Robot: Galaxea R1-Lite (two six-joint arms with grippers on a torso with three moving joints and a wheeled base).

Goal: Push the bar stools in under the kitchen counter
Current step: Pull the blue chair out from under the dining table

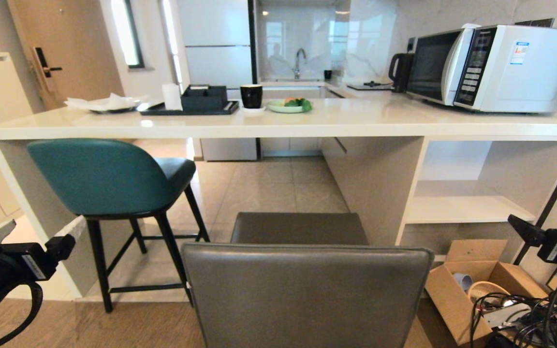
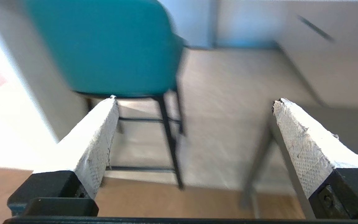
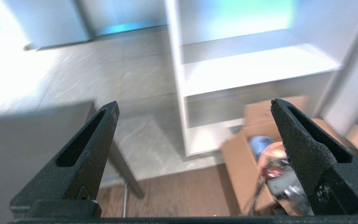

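Two bar stools: one teal stool and one dark-grey stool. One cream-white tabletop carries one microwave, one black kettle, one black cup, one green plate of food and one dark tray. One open cardboard box sits on the floor.

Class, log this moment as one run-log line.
teal stool: partly under counter | grey stool: out | left gripper: open, empty | right gripper: open, empty

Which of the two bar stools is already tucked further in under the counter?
The teal bar stool: its seat reaches under the kitchen counter slab near the side leg. The dark-grey stool stands clear of the slab, nearer the camera.
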